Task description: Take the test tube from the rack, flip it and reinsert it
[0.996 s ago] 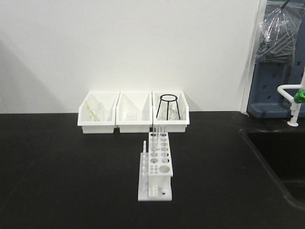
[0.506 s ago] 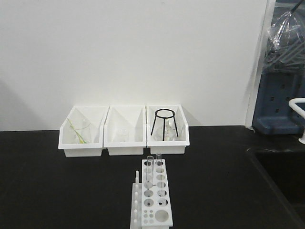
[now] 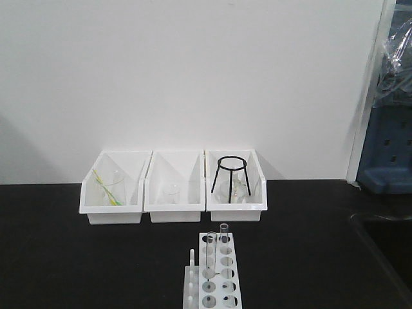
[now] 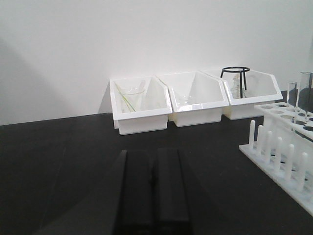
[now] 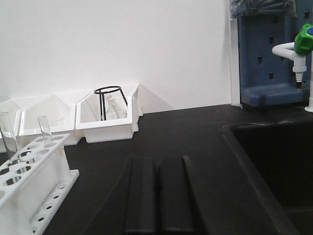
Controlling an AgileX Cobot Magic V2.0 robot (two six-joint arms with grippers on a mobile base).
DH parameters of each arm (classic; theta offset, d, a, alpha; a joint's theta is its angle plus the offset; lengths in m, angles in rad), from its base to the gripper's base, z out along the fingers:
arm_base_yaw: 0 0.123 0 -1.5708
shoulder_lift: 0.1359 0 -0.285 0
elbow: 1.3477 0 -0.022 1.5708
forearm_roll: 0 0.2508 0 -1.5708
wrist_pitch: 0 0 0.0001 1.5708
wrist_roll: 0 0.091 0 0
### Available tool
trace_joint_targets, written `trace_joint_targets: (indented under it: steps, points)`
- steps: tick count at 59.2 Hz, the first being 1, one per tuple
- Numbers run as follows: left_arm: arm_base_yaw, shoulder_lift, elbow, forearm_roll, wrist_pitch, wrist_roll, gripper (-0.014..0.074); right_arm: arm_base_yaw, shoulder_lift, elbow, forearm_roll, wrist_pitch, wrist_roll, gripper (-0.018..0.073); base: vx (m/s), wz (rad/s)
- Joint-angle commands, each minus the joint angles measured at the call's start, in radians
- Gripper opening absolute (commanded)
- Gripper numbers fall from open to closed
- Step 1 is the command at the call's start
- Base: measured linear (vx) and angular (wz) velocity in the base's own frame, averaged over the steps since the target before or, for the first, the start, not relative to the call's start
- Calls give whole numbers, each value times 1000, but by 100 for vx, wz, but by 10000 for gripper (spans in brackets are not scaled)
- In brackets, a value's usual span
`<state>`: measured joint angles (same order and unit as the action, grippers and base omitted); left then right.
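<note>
rack [image 3: 215, 278] sits on the black surface [image 3: 77, 257], in front of three white bins [image 3: 174, 193]. a tube [image 3: 212, 248] and the other tube [image 3: 224, 234] stand upright in holes at its far end, close together, both poking above the top plate. they look the same, so i can't tell which is the one to flip.

left jaws [image 4: 153, 155] are pressed together with nothing in them, low over the surface. the rack is ahead and off to their right, well apart. right jaws [image 5: 157, 161] are closed and empty too, with the rack off to their left, not touching. so the tubes sit between the two arms, ahead of both.

right bin has a black ring stand [image 3: 230, 172], left bin has a beaker [image 3: 109, 188]. sink [image 5: 274, 166] is on the right.
</note>
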<state>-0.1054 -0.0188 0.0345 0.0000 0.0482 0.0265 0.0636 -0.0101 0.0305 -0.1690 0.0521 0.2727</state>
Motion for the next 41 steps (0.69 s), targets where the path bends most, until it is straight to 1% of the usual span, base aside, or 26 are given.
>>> trace_joint_targets:
  steps: [1,17,20,26,30,34,36,41]
  points:
    - [0,-8,-6,0,-81,-2,-6,-3,-13,2,-12,-77,-9,-11,0,0]
    - [0,-8,-6,0,-81,-2,-6,-3,-13,2,-13,-77,-9,-11,0,0]
    - [0,-8,-6,0,-81,-2,-6,-3,-13,-1,-11,-120,-5,-11,0,0]
    - [0,-8,-6,0,-81,-2,-6,-3,-13,-28,-8,-253,4,-11,0,0]
    - [0,-8,-6,0,-81,-2,-6,-3,-7,-118,26,-243,6,-11,0,0]
    - [0,-8,-6,0,-81,-2,-6,-4,43,-264,57,-204,-12,-11,0,0]
    - [0,-8,-6,0,-81,-2,-6,-4,83,-327,56,-195,-37,-11,0,0]
    - [0,-8,-6,0,-81,-2,-6,-4,254,-506,56,-194,-142,-11,0,1]
